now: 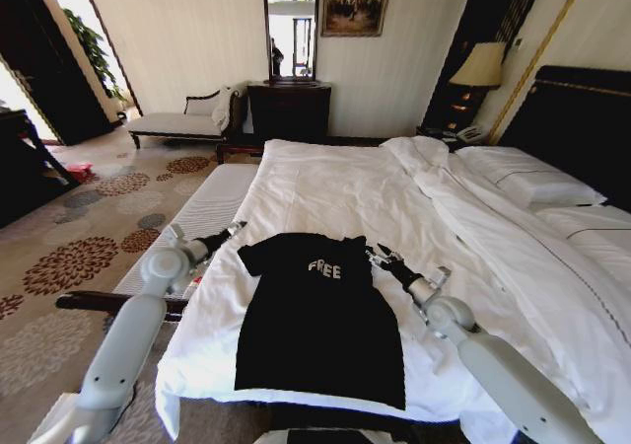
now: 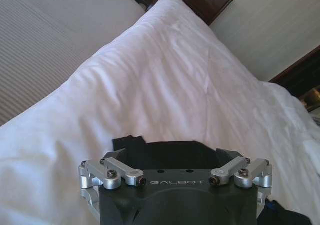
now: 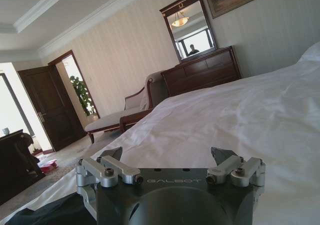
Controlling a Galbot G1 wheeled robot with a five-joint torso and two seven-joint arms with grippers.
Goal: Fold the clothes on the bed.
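Head view: both open, empty grippers, left gripper (image 1: 235, 229) and right gripper (image 1: 380, 258), flank the flat black T-shirt (image 1: 320, 316) on the bed (image 1: 325, 183); left sleeve likely needs pinching next.

You had strong daylight from the tall doorway (image 1: 20, 89), glaring off the white rumpled bed sheets (image 1: 325, 183); the lit cream-shaded bedside lamp (image 1: 480, 66) glowed, and the head view's edges bowed.

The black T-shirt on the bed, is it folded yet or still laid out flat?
Still spread flat: the T-shirt lies open on the bed, only the left sleeve out and its FREE lettering showing.
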